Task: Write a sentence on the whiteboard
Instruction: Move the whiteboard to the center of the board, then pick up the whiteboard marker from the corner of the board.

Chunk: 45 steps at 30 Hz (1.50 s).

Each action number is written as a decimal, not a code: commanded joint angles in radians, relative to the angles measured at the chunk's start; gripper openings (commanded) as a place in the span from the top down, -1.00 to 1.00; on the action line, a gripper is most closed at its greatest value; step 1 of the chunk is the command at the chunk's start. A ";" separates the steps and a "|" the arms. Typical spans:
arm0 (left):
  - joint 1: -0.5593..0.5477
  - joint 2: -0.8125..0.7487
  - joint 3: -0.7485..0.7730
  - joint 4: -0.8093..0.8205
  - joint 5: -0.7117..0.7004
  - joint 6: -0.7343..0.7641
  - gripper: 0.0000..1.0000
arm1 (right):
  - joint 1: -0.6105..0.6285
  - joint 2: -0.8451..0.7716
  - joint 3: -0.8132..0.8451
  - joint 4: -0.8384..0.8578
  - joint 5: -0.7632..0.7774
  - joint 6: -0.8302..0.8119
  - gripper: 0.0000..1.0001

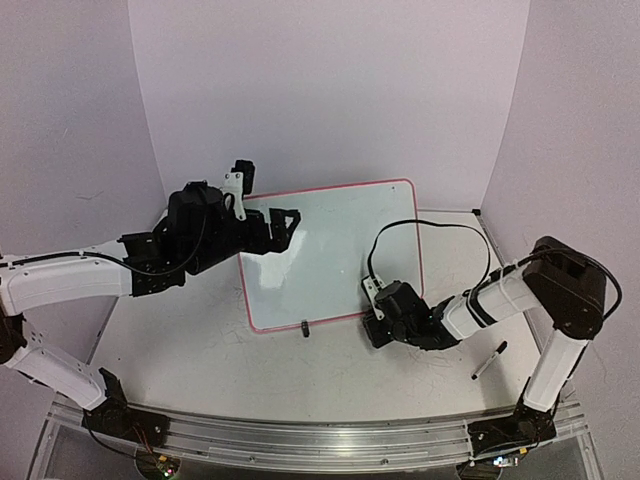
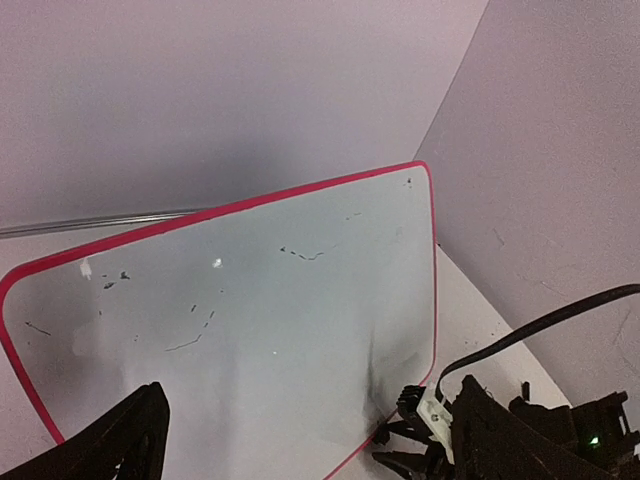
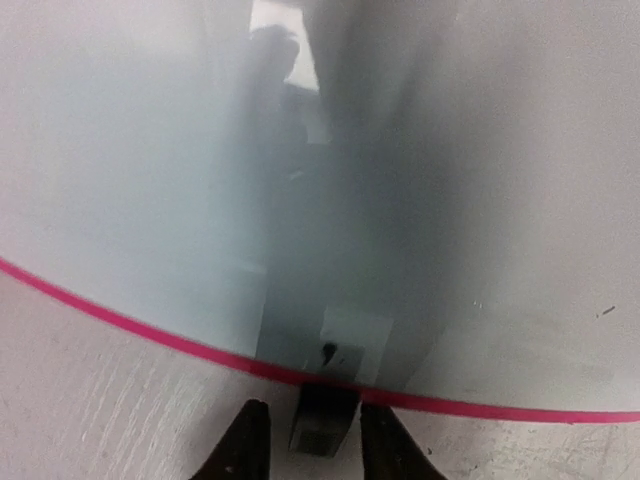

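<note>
The whiteboard (image 1: 340, 250) with its red-pink rim leans back on the table. It carries only faint leftover marks (image 2: 300, 254); the sentence is not in view on it. My left gripper (image 1: 272, 226) hangs wide open over the board's upper left part, its fingers (image 2: 115, 445) apart and holding nothing. My right gripper (image 1: 372, 322) is low at the board's bottom right edge. In the right wrist view its jaws (image 3: 305, 415) stand slightly open on either side of a black clip foot (image 3: 325, 420), with a small gap on each side.
A white marker with black ends (image 1: 489, 360) lies on the table to the right, near the right arm's base. Another black clip foot (image 1: 305, 327) sits under the board's lower edge. A black cable (image 1: 440, 228) loops over the board's right side. Walls close in behind and beside.
</note>
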 commanded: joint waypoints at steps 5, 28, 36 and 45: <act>0.001 -0.016 0.086 0.055 0.125 0.114 -0.99 | 0.029 -0.348 -0.042 -0.339 0.040 0.266 -0.59; 0.002 -0.105 0.016 0.055 0.149 0.215 -0.99 | -0.707 -0.797 -0.291 -0.879 -0.113 0.889 -0.61; 0.002 -0.106 0.017 0.054 0.172 0.218 -0.99 | -0.707 -0.707 -0.281 -0.869 -0.120 0.869 0.05; 0.002 -0.103 0.033 0.054 0.181 0.234 -0.99 | -0.708 -0.673 -0.266 -0.866 -0.128 0.873 0.02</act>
